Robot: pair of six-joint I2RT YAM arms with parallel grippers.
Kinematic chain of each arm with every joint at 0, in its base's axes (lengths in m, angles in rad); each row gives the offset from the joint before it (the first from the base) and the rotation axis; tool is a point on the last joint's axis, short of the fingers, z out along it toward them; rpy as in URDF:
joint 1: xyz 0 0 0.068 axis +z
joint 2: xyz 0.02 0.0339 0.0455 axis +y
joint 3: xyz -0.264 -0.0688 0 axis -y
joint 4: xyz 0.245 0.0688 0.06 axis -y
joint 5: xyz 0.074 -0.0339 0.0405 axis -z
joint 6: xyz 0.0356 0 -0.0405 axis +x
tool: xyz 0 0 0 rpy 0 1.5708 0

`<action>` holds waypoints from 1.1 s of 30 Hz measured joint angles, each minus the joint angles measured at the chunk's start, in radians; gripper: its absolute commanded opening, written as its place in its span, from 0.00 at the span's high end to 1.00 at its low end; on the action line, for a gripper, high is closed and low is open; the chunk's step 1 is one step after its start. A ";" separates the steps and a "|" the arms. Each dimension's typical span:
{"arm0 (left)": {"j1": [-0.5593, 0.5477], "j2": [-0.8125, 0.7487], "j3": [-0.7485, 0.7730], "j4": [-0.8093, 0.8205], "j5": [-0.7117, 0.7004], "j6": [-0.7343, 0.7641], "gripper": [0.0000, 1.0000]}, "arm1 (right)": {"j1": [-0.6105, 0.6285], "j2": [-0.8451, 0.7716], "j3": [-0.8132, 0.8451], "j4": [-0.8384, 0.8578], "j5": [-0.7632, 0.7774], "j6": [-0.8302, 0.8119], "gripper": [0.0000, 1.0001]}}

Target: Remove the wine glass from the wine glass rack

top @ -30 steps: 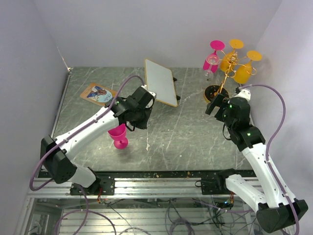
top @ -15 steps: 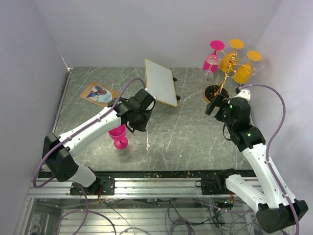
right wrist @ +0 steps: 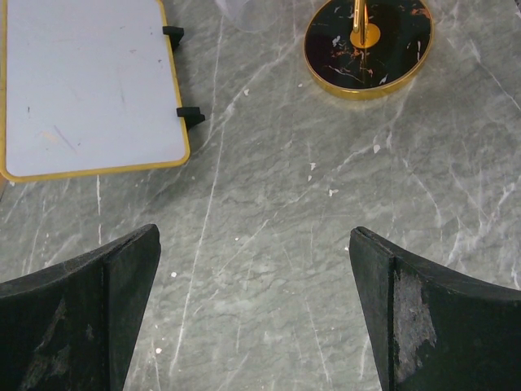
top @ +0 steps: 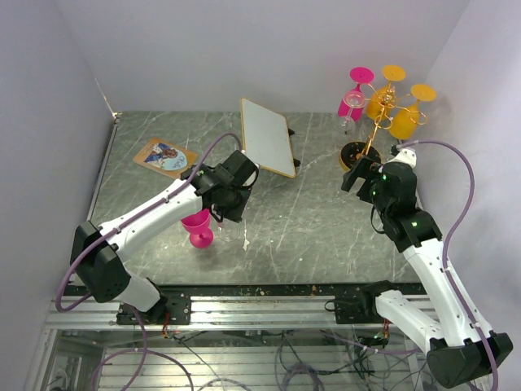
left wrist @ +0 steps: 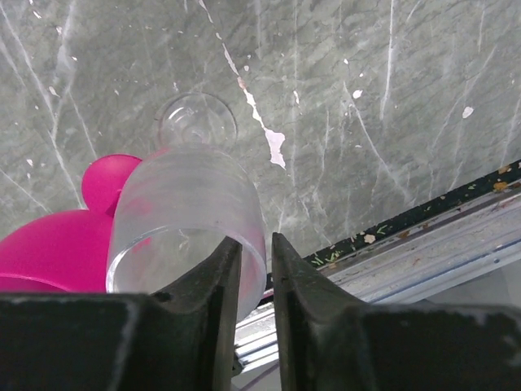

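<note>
Grey marble bench (top: pixel 326 220) carries all items. We see the left tool (left wrist: pixel 254 269) opening at the rim wall of a clear wine glass (left wrist: pixel 183 204), well apart from the wine glass rack (top: pixel 374 130) and just beside a pink glass (left wrist: pixel 49 244). The right tool (right wrist: pixel 254 244) is released, its jaws wide apart, near the rack's base at far right.

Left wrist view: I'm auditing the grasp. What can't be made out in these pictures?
Clear glass: top view, hidden under the left gripper; left wrist, near rim behind the fingers.
Pink glass: left wrist, cut by the left edge.
Rack: right wrist, only its base shows; top edge cuts the rest.
</note>
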 measured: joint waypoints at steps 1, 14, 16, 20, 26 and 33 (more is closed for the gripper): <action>0.000 0.000 0.000 -0.001 -0.002 0.000 0.60 | 0.000 0.000 0.000 0.000 0.000 0.000 0.00; 0.000 -0.102 0.266 0.042 -0.097 0.072 0.28 | 0.000 0.001 0.011 -0.043 0.000 -0.002 0.00; 0.000 -0.117 0.324 0.071 -0.103 0.089 0.28 | 0.000 0.001 0.024 -0.063 0.001 -0.005 0.00; 0.000 -0.127 0.426 0.193 -0.103 0.136 0.22 | 0.000 0.001 0.050 -0.093 0.012 -0.005 0.00; 0.000 -0.202 0.349 0.509 -0.104 0.225 0.21 | 0.000 0.031 0.145 -0.171 0.031 0.017 0.01; 0.023 -0.292 0.100 0.769 -0.083 0.268 0.21 | 0.000 0.121 0.301 -0.219 0.095 0.084 0.00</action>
